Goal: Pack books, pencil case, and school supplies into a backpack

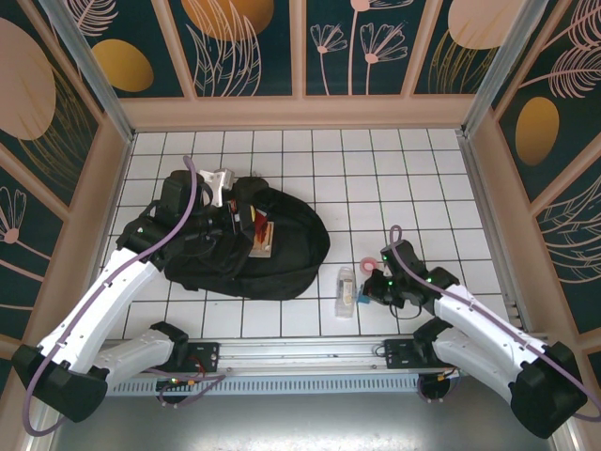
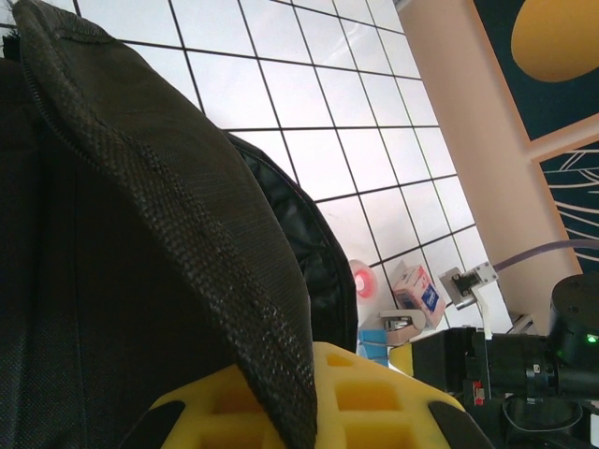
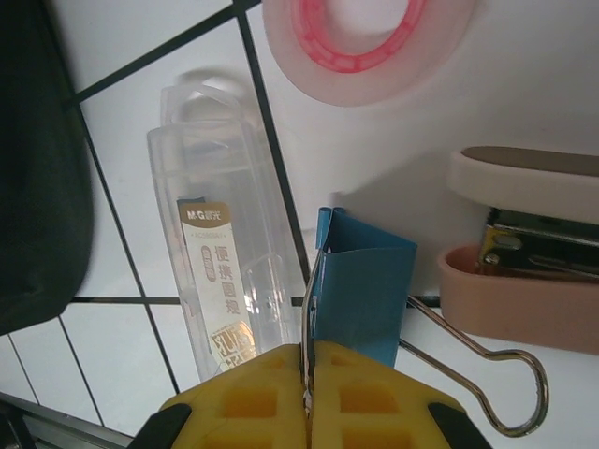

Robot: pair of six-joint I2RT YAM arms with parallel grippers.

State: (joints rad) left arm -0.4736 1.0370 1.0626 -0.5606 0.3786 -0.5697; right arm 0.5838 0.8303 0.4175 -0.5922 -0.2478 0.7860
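The black backpack (image 1: 272, 249) lies left of centre, and my left gripper (image 2: 290, 402) is shut on its fabric flap (image 2: 187, 215), holding it up. Edges of books (image 1: 263, 235) show in the opening. To the right of the bag, my right gripper (image 3: 309, 379) is shut on the wire handle of a blue binder clip (image 3: 365, 290). Around the clip lie a pink tape roll (image 3: 360, 37), a clear packet (image 3: 220, 271) and a pale pink stapler (image 3: 524, 243). A pink-and-white card box (image 2: 421, 292) lies beside the tape roll (image 2: 363, 279). The pencil case is out of view.
The white tiled floor (image 1: 376, 178) is walled on three sides, with the right wall (image 1: 512, 216) close to the supplies. The backpack's edge (image 3: 37, 187) lies just left of the clear packet. The right arm (image 2: 524, 365) is near the supplies.
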